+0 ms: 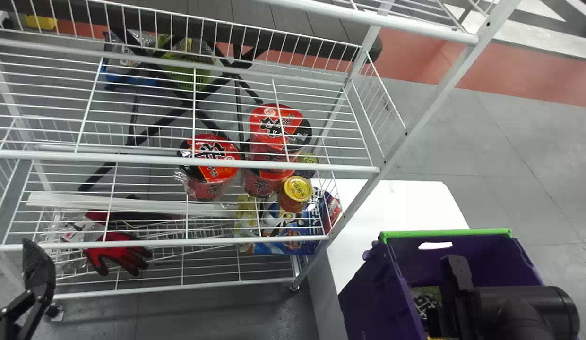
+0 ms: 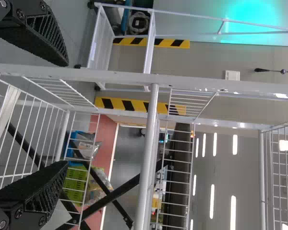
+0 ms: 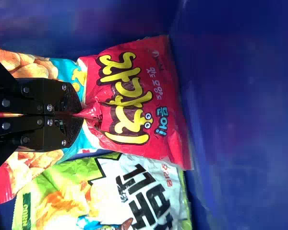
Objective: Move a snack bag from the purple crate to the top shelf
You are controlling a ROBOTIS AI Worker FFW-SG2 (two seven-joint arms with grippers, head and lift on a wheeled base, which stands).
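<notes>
Snack bag, red: one (image 3: 153,105), in the purple crate (image 1: 368,293), near right; pinched mid-bag, with large yellow characters on dark patches and smaller blue and white ones.
Snack bag, green and white: one (image 3: 158,191), beside the red bag in the crate; heavy black characters, small red ones, pale lettering on a dark green tab.
Crate: one, purple with a green rim, set right of the white shelf rack (image 1: 349,167).
Right gripper: one (image 1: 456,307), down in the crate — clenched on the red bag, a fold of it between the fingertips.
Left gripper: one (image 1: 38,276), at the near left of the rack — fingers spread wide apart, nothing between them.
Red tubs: at least three, toward the right of the rack; one (image 1: 210,158) to the left, two stacked (image 1: 276,125) to its right; black characters edged in white.
Yellow-lidded jar: one (image 1: 295,193), near the stacked tubs; small dark print on the lid.
Glove, red and black: at least one (image 1: 118,255), near left on a lower shelf.
White table: one (image 1: 406,203), behind the crate.
</notes>
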